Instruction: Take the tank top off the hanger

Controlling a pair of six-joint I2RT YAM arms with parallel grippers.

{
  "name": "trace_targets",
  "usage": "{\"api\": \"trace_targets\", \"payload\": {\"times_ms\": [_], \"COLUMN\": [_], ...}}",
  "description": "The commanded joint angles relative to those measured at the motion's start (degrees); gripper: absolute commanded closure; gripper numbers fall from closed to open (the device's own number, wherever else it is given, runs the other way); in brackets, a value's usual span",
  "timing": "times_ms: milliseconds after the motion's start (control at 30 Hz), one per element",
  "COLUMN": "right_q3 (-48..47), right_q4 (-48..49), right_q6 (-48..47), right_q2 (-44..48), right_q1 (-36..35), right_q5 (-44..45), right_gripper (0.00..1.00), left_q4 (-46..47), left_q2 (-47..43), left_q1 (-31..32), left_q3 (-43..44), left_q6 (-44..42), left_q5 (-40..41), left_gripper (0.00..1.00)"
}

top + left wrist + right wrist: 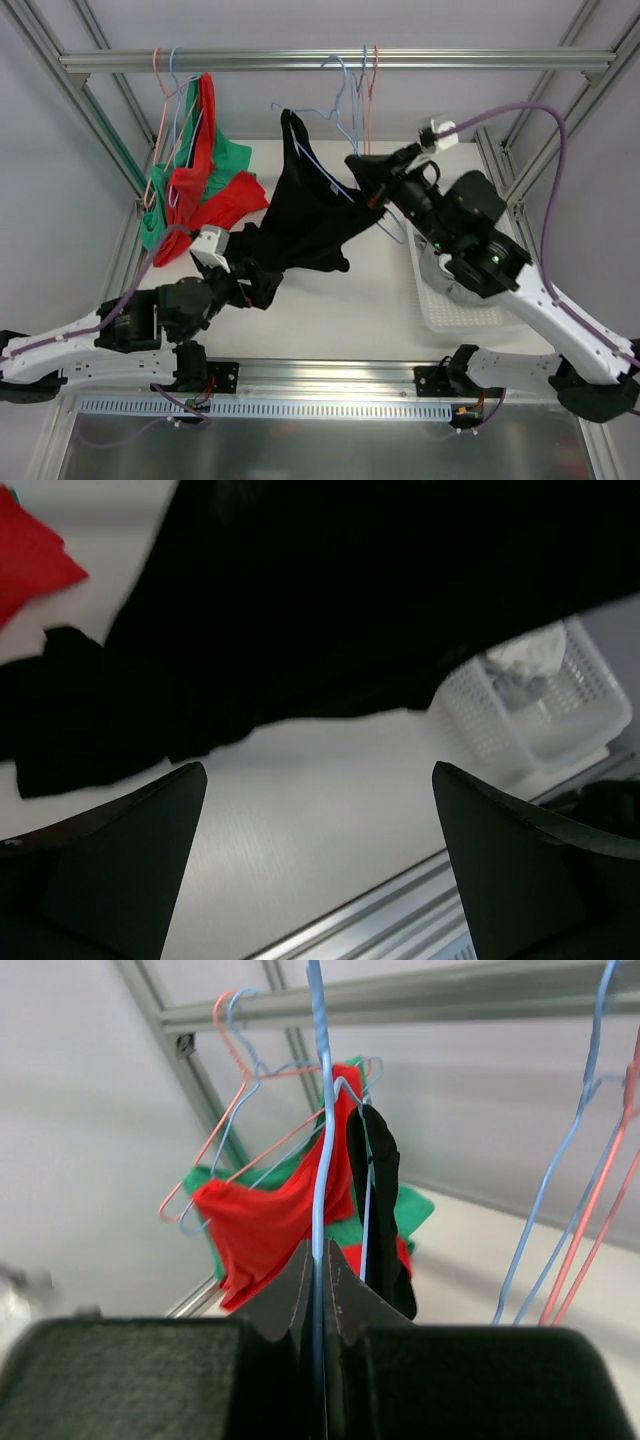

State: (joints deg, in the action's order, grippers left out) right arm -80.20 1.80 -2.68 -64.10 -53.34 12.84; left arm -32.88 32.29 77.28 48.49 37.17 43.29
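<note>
A black tank top (305, 215) hangs from a light-blue wire hanger (325, 170) above the table's middle, its hem drooping left. My right gripper (360, 168) is shut on the hanger's wire. In the right wrist view that blue hanger wire (318, 1160) runs up from between the closed fingers of my right gripper (318, 1260), with a black strap (375, 1180) just behind it. My left gripper (260, 288) sits low at the hem, open. In the left wrist view the left gripper (318, 772) holds nothing, and the black cloth (330, 610) hangs just beyond its fingertips.
Red and green garments (195, 185) hang on hangers at the left of the top rail (450, 62). Bare blue and pink hangers (355, 85) dangle mid-rail. A white basket (455, 300) sits under the right arm. The aluminium frame edge (400, 910) runs along the table's near side.
</note>
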Motion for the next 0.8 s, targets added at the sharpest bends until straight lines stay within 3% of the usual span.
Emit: {"api": "trace_targets", "payload": {"times_ms": [0,167,200,267,367,400,467,733,767], "right_q3": [5.92,12.61,14.01,15.51,16.05,15.26,14.64,13.58,13.58], "right_q4": [-1.52,-9.09,-10.93,-11.91,-15.24,-17.08,-18.23,-20.44,-20.52], "right_q6": [2.5,8.47,8.83,9.35,9.27,9.44,10.14,11.82,12.08], "right_q2": [9.93,23.38,27.49,31.47,36.4,36.93,37.9,38.87,39.04], "right_q1": [-1.41,-1.77,-1.94,-1.94,-1.94,-1.94,-1.85,-1.85,-1.94], "right_q5": [-4.21,-9.59,-9.59,-7.58,-5.11,-5.45,-6.77,-9.85,-10.11], "right_gripper": [1.0,1.0,1.0,1.0,1.0,1.0,1.0,1.0,1.0], "left_q4": [4.48,5.81,5.99,8.79,15.1,16.52,19.77,25.85,25.94], "left_q2": [4.78,20.49,22.01,25.78,28.6,29.22,31.24,35.81,36.08], "left_q1": [0.07,-5.54,-7.04,-9.51,-9.69,-9.69,-9.78,-10.48,-10.74], "left_q3": [11.78,28.64,30.16,32.1,31.41,31.23,31.49,32.19,32.19], "left_q6": [-10.49,-20.02,-20.29,-20.47,-21.61,-21.87,-22.66,-23.98,-23.98], "left_q5": [8.13,-1.33,-7.37,-11.02,-16.73,-17.88,-19.99,-22.46,-21.59], "left_gripper": [0.01,0.04,0.08,0.11,0.18,0.26,0.32,0.33,0.45]}}
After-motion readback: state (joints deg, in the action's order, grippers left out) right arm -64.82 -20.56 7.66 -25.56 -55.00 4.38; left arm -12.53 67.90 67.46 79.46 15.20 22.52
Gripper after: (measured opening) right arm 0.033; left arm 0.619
